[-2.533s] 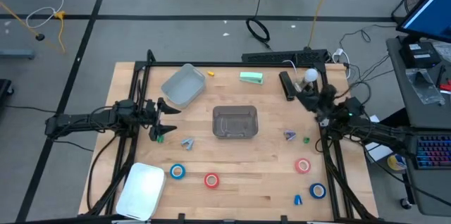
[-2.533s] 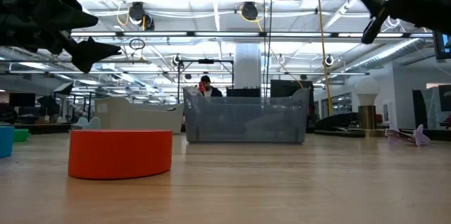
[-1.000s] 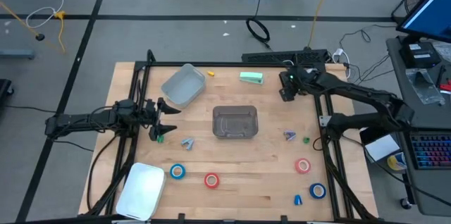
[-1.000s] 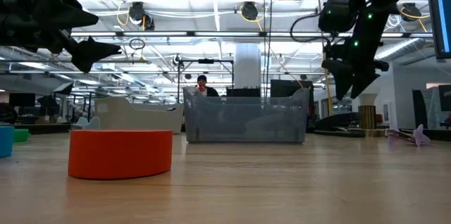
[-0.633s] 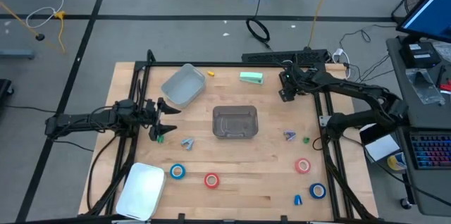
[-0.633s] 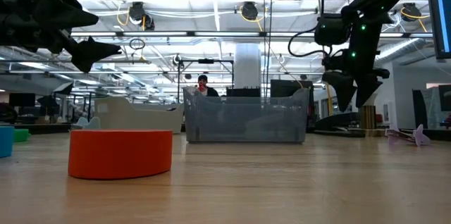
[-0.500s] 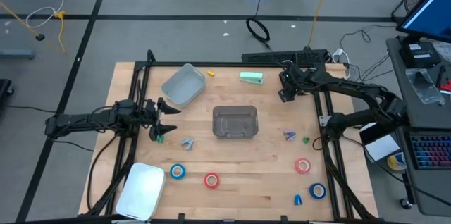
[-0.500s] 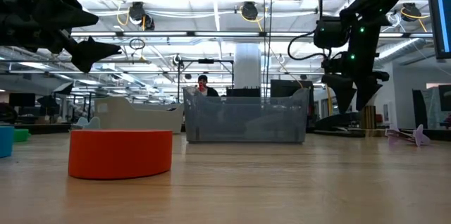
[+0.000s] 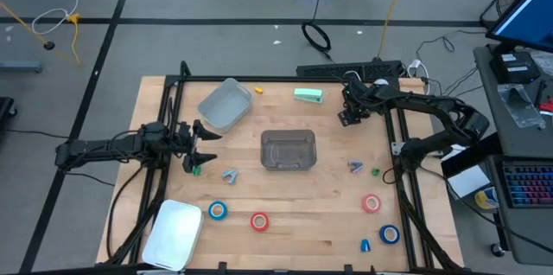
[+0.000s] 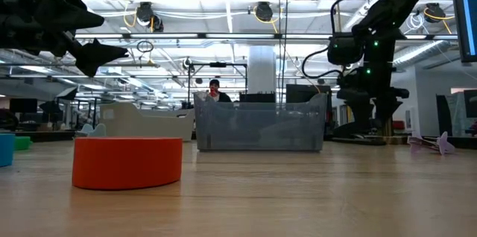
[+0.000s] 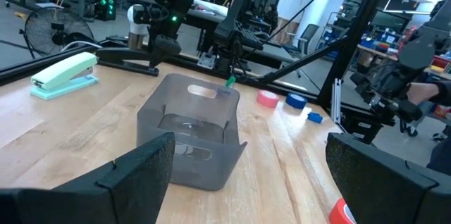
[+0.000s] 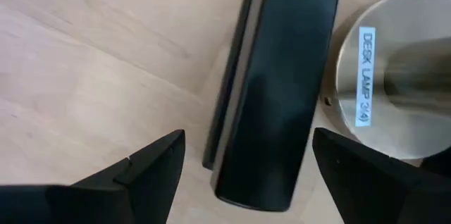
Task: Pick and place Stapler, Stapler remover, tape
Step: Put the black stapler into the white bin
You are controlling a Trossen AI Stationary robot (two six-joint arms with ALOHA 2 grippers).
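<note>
1. Four tape rolls are lying along the table's [image 9: 302,242] near edge: blue [image 9: 217,211] and red [image 9: 259,220] toward the near-left, red [image 9: 371,203] and blue [image 9: 390,234] toward the near-right. All are lying flat, untouched.
2. The bin [image 9: 288,134] is standing mid-table, apparently holding nothing yet.
3. The left gripper [image 9: 197,145] is waiting at the left edge, fingers spread wide, carrying nothing.
4. The right gripper [image 9: 350,112] has turned downward at the far-right corner and is coming down over the black stapler [image 12: 278,76]. Its fingers are parted wide on either side of the stapler, not yet gripping.
5. The stapler is lying flat, long, dark and glossy, just beside a brass lamp base [image 12: 394,76].
6. Judgement: the first pick is starting; the nearby base is crowding one finger.
</note>
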